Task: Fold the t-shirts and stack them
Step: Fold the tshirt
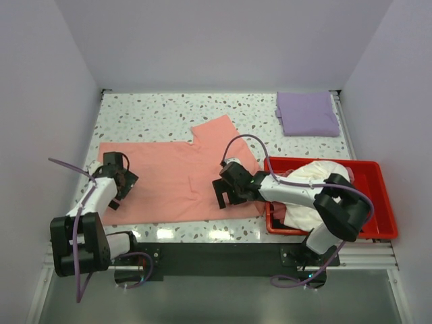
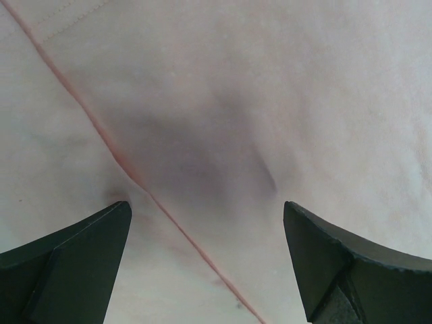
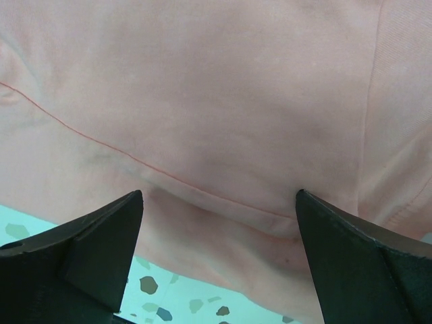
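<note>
Salmon-pink t-shirt: soft matte knit with stitched seams, lying flat on the speckled table. Its long axis runs left-right and one sleeve juts toward the far side. Left gripper sits over its left end, fingers spread. Right gripper is at its near-right hem, likewise spread.

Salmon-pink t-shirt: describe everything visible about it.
The salmon-pink t-shirt is soft plain cloth with stitched seams. It is spread nearly flat on the speckled table, with one sleeve pointing toward the far side and slight wrinkles showing. Its right edge lies close to the red bin. The left gripper is over its left end and the right gripper over its near right part, both open. Whether their fingers touch the cloth cannot be told.
</note>
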`<action>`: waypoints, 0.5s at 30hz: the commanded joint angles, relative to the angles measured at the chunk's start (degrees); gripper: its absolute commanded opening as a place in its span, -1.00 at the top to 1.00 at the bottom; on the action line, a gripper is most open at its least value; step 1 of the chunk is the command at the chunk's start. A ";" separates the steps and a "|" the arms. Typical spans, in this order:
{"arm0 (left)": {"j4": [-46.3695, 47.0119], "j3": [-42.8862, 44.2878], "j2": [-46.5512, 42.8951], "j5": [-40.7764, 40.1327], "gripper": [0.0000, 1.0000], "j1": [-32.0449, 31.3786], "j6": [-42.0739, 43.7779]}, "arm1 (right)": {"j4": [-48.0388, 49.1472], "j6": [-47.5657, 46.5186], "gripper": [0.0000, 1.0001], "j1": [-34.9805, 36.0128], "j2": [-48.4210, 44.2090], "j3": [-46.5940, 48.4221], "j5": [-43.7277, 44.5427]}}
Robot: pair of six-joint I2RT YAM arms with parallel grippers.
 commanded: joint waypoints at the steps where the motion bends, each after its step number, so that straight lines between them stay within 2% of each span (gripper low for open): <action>1: -2.83 4.76 -2.25 -1.58 -1.00 0.26 -0.69 | -6.89 0.63 -0.97 0.29 0.05 3.79 1.72; 9: -5.73 18.56 0.19 -1.58 -1.00 0.43 0.36 | -11.55 -3.07 -0.98 -0.06 -1.97 19.00 7.61; 15: -6.09 29.72 11.44 -2.73 -1.00 2.54 0.62 | -9.36 -3.86 -0.98 -6.20 -2.67 18.50 0.95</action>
